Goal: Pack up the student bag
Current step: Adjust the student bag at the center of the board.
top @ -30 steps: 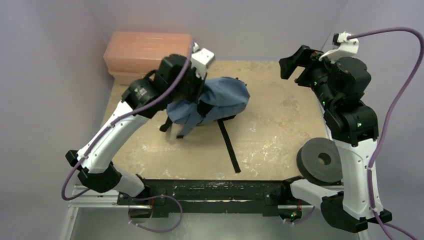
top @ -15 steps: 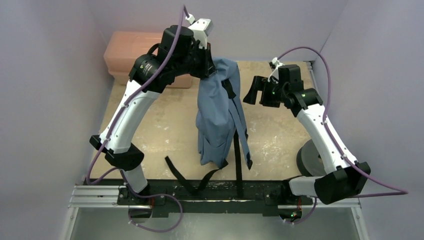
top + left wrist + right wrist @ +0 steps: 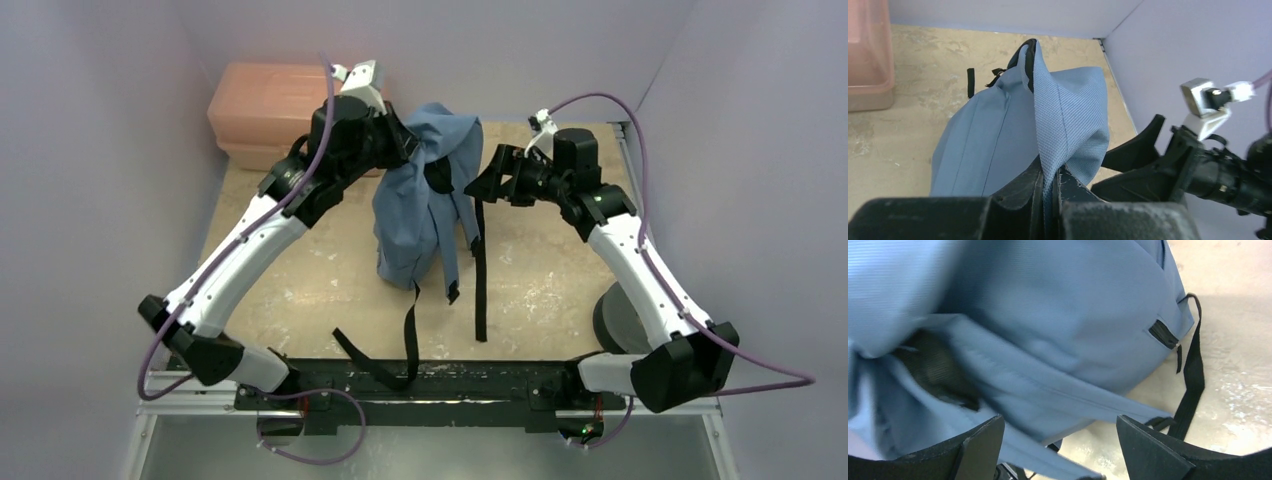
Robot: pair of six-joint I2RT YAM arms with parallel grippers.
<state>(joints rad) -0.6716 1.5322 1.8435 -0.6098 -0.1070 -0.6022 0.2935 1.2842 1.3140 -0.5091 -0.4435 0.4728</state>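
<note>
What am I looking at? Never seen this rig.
Two robot arms bolted to a table. The wide picture looks down from above and behind them; the other two come from cameras on each wrist. The left claw is pinched shut on an edge of the blue student bag, holding it up so its black straps dangle. The right claw is open, right beside the bag, gripping nothing. A pink box sits at the back left; a grey disc at the right.

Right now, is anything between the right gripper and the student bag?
Nothing visible. The open right gripper faces bare blue fabric of the student bag, which hangs pinched in the left gripper.
</note>
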